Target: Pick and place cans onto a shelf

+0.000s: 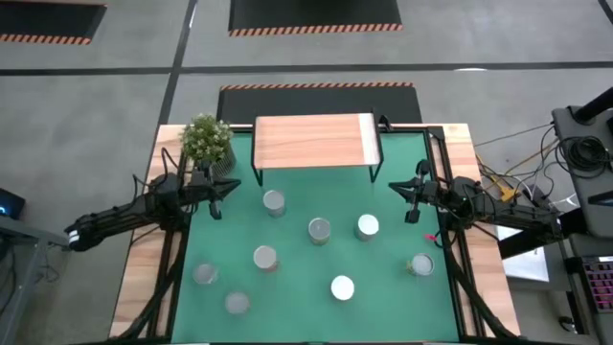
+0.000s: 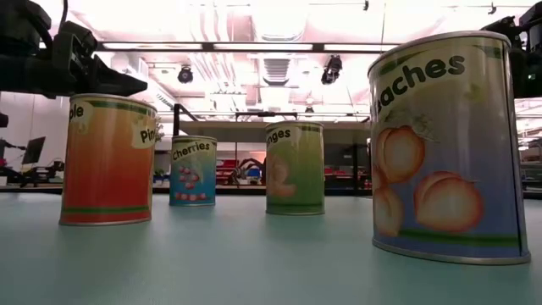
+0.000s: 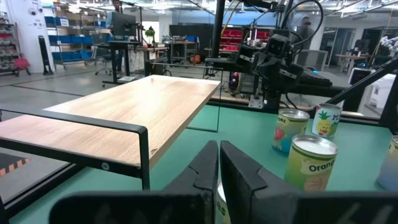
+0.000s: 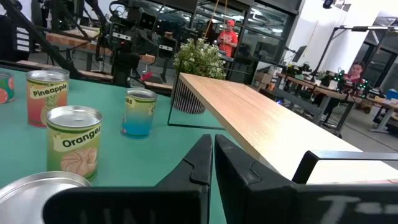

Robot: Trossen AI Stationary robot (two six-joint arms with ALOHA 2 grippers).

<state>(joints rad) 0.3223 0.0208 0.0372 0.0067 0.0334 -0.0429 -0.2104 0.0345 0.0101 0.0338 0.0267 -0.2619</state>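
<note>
Several cans with silvery tops stand upright on the green table top (image 1: 383, 287), among them one (image 1: 274, 202) near the shelf, one (image 1: 319, 229) in the middle and one (image 1: 420, 264) at the right. The shelf (image 1: 316, 141), a light-wood board on black legs, stands at the far edge with nothing on it. My left gripper (image 1: 235, 187) hovers shut over the table's left side, pointing level toward the middle; its fingers (image 3: 219, 163) lie together. My right gripper (image 1: 395, 189) hovers shut over the right side, its fingers (image 4: 212, 157) together too. Neither touches a can.
A potted green plant (image 1: 207, 141) stands at the far left corner beside the shelf. Wooden strips border the green top on the left (image 1: 144, 278) and right (image 1: 479, 278). In the low view a peaches can (image 2: 445, 144) stands closest, and pineapple (image 2: 108, 161), cherries (image 2: 193, 170) and oranges (image 2: 295, 168) cans stand behind it.
</note>
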